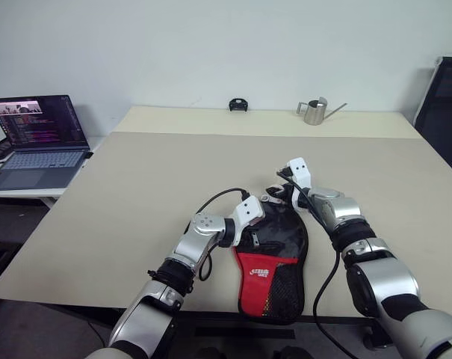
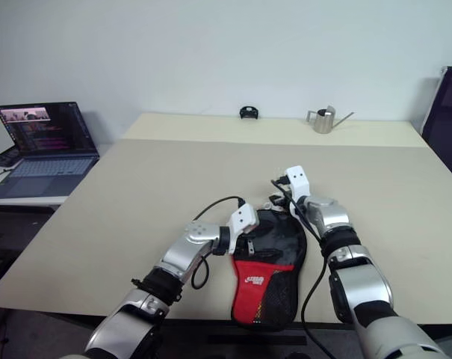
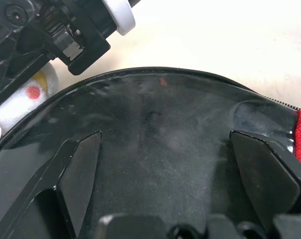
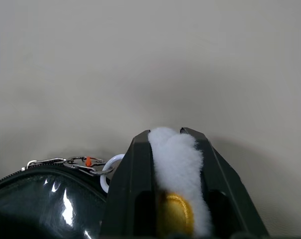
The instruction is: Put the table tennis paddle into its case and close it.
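While lying at the lower centre of the beige desk (image 1: 136, 194), the black and red paddle-shaped fabric case (image 1: 274, 262) is running lengthwise toward the robot. Right jaws (image 4: 176, 149) are clamping a white fluffy zipper charm (image 4: 177, 164) at its far end; left jaws (image 3: 165, 164) are hanging spread over the case.

A plain pale wall (image 1: 233, 45) runs behind a wide beige table (image 1: 136, 194), evenly lit with soft shadows. At its far edge sit a small black object (image 1: 238, 104) and a metal watering can (image 1: 315, 111) (long spout pointing right). An open laptop (image 1: 39, 138) glows on a lower side surface at left, and a dark chair (image 1: 444, 112) edges in at right.
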You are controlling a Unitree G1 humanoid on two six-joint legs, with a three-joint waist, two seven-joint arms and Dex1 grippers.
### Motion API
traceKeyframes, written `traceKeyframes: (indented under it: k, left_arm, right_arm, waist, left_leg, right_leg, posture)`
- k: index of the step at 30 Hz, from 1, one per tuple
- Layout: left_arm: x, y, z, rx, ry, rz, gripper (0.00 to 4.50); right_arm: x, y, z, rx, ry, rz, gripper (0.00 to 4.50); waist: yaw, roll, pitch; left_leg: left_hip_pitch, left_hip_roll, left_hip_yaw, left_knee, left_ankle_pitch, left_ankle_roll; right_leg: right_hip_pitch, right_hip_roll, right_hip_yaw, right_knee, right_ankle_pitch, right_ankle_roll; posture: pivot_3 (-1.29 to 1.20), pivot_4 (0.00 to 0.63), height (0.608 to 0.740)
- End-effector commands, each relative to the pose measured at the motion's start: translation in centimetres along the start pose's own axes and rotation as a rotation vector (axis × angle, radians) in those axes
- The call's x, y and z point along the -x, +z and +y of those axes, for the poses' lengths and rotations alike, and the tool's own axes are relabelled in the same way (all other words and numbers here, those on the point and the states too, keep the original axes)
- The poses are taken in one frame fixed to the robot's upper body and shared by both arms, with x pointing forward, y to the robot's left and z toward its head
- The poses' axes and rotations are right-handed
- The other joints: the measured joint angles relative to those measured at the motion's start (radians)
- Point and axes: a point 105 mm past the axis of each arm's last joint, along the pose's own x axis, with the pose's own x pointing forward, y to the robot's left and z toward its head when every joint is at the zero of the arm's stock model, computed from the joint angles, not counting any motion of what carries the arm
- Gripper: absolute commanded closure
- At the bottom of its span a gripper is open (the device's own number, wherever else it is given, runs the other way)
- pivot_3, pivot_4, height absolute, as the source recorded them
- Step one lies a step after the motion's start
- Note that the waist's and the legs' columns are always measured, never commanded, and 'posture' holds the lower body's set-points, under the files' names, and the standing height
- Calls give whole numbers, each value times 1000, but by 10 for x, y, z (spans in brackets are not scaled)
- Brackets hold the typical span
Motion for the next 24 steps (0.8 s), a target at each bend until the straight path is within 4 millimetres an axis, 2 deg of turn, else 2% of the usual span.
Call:
traceKeyframes:
  k: [1, 8, 13, 18, 24]
  left_arm:
    - [-6, -26, -15, 36, -36, 85, 0]
    - [-7, -32, -18, 53, -44, 96, 0]
    - [-8, -35, -20, 73, -52, 95, 0]
    - [-9, -37, -21, 79, -57, 98, 0]
    - [-9, -40, -23, 82, -68, 103, 0]
  right_arm:
    - [1, 9, 1, 28, -10, -30, 4027]
    - [15, 33, -22, 94, -83, -75, 4038]
    - [29, 41, -39, 121, -128, -83, 4038]
    - [39, 38, -46, 130, -133, -65, 4038]
    - [63, 21, -54, 146, -136, -1, 4039]
  waist:
    - [0, 0, 0]
    - [5, 0, 0]
    - [9, 0, 0]
    - [9, 1, 0]
    - [13, 1, -1]
  left_leg:
    - [0, 0, 0, 0, 0, 0]
    - [0, 0, 0, 0, 0, 0]
    - [0, -1, 0, 0, 0, 0]
    - [0, -1, 0, 0, 0, 0]
    - [-1, -2, -2, 0, 0, 0]
  right_leg:
    - [0, 0, 0, 0, 0, 0]
    - [0, 0, 0, 0, 0, 0]
    - [0, -1, 0, 0, 0, 0]
    - [1, -1, 0, 0, 0, 0]
    - [2, -1, -1, -1, 0, 0]
  posture:
    - [0, 150, 740]
    - [0, 150, 740]
    - [0, 150, 740]
    - [0, 150, 740]
    - [0, 150, 740]
